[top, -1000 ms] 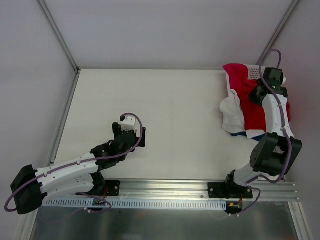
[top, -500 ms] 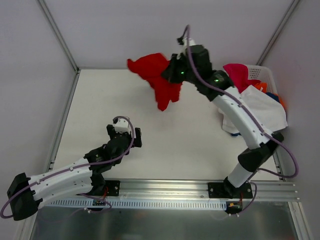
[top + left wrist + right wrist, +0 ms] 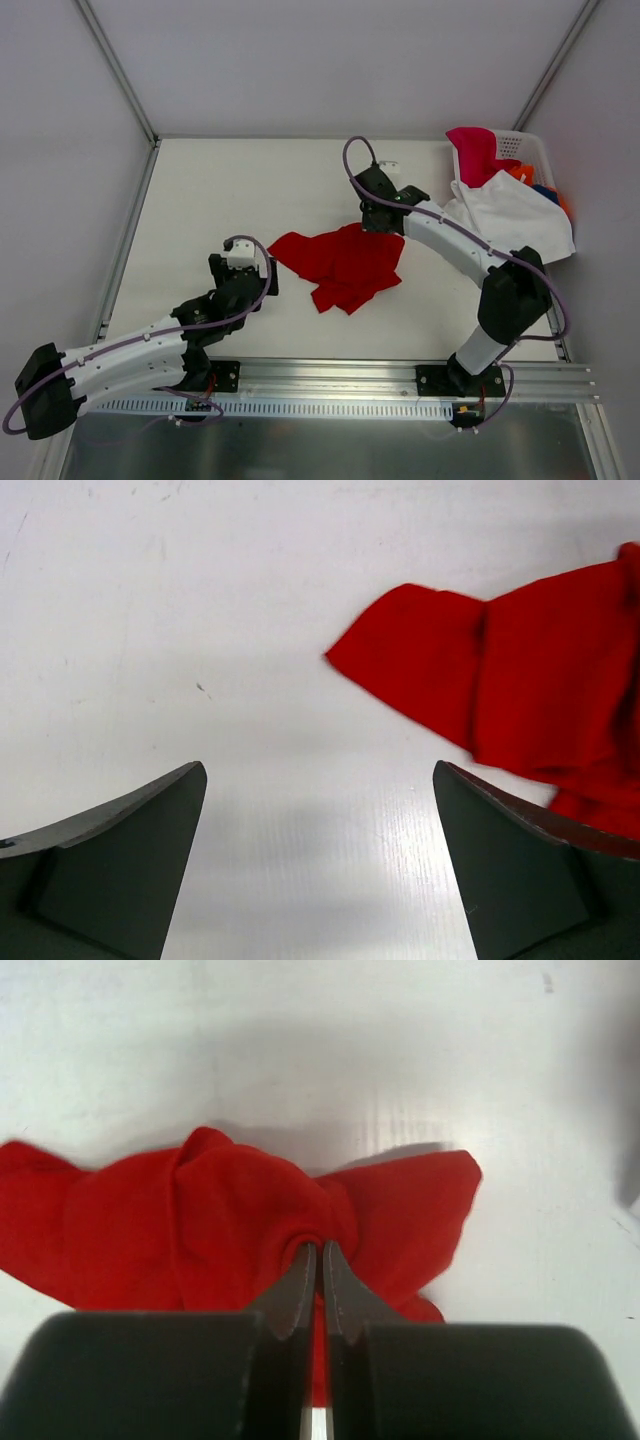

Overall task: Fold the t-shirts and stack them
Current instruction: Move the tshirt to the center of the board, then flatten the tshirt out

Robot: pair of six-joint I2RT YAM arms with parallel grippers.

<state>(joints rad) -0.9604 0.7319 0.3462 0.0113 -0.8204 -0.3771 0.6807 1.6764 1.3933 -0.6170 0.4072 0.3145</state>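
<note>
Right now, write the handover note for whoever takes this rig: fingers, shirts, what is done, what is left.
Right gripper: fingers shut on a pinch of the bright red cloth t-shirt, which lies crumpled on the white table.
Left gripper: fingers open, empty, just short of the red shirt's near corner.
White t-shirt drapes over the white perforated plastic basket; magenta t-shirt, orange cloth and blue cloth show in it.
Done: red shirt on the table.
Left: flatten and fold it, then the rest; no stack yet.
</note>
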